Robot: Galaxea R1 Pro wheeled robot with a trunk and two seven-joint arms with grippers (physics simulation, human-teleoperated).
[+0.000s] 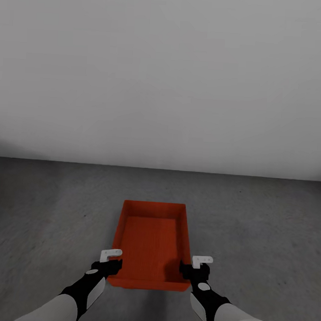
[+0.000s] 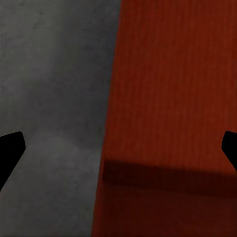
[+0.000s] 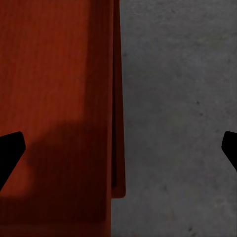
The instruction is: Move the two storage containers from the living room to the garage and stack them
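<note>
Both grippers sit at the near end of the orange-red storage container (image 1: 151,243): the left gripper (image 1: 110,263) straddles its left wall, the right gripper (image 1: 195,269) its right wall. In each wrist view the two dark fingertips stand wide apart at the picture's edges, one over the bin's inside and one over the concrete, so the jaws are spread, with the wall running between them and nothing pinched.

The container rests on top of the other one on the garage's dark grey floor (image 1: 43,210), its long axis pointing away from the robot toward the pale grey wall (image 1: 165,75), well short of it. It is empty and lidless.

By the look of it the bin is light and fairly stiff, though such thin plain walls may flex or slip under a one-sided pinch. The sound hold is on both long walls together, opposite each other near the rim, keeping it level; a single-wall grip would likely tip it.
</note>
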